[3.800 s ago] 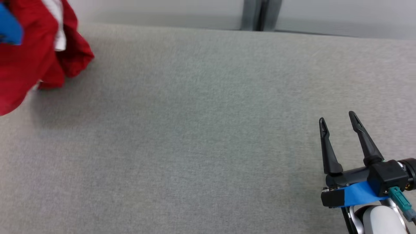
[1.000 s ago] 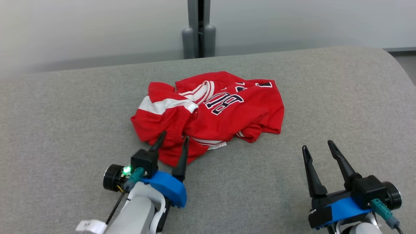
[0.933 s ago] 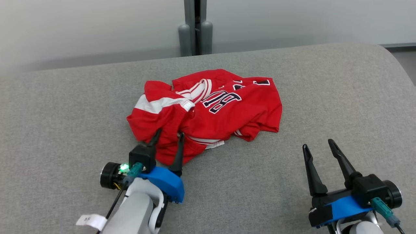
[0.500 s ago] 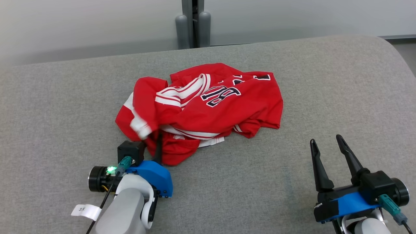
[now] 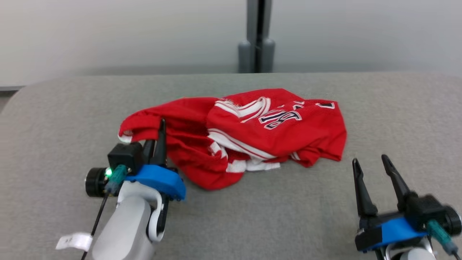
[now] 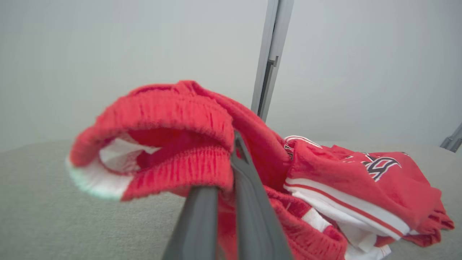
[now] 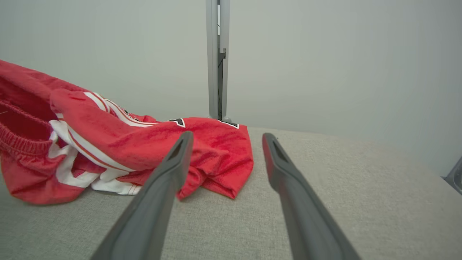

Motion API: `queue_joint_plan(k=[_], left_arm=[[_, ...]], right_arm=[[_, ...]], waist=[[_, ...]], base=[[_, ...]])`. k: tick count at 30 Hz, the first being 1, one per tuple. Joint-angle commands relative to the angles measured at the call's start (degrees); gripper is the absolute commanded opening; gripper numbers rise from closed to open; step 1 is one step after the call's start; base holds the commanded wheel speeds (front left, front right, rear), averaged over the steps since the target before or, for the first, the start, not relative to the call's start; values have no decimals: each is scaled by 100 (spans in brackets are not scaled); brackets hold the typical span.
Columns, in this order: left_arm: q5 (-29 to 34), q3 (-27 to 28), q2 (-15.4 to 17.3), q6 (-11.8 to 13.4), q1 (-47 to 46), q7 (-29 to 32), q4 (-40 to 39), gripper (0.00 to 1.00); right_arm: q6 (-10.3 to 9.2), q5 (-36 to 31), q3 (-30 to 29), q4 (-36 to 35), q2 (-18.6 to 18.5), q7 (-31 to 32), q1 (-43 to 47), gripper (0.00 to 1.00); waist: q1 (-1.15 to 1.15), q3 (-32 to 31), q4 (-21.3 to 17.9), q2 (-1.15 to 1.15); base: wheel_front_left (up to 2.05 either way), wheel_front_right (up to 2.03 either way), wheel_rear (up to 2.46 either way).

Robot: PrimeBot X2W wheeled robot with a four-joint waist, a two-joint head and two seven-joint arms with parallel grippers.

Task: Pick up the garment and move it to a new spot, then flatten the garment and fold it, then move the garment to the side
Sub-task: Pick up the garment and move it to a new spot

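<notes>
My left gripper [image 5: 158, 130] is clenched on the ribbed elastic waistband of red shorts, against the crumpled red mesh garment with white stripes and navy lettering [image 5: 278, 131], which lies mid-way across the grey fabric surface [image 5: 252, 216]. My right gripper [image 5: 370, 159] stands released near its right corner. The garment looks light, soft and limp, so I expect sagging; hems should grip best. Its long axis runs left to right, lettered end rightward.

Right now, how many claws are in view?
2. The left claw is shut on the left end of the red shorts; the right claw is open over the grey surface, apart from it.
</notes>
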Motion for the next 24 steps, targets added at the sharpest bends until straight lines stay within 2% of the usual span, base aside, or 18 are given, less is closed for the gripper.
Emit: queue_joint_plan(k=[1, 7, 15, 24], left_arm=[[34, 52, 87, 26, 90, -28, -147, 0], [196, 103, 393, 167, 478, -19, -996, 0], [257, 138, 792, 329, 987, 371, -2087, 0], [268, 302, 1180, 539, 1285, 748, -3059, 0]], right_arm=[[1, -31, -29, 5, -11, -22, 68, 100], [1, -49, -80, 20, -12, -22, 193, 100], [1, 1, -133, 27, -15, -22, 298, 100], [1, -25, -106, 23, -14, -22, 257, 100]], waist=[[0, -29, 125, 0], [0, -273, 751, 0], [0, -451, 1585, 0], [0, -388, 2118, 0]], base=[[0, 0, 0], [0, 0, 0], [0, 0, 0], [0, 0, 0]])
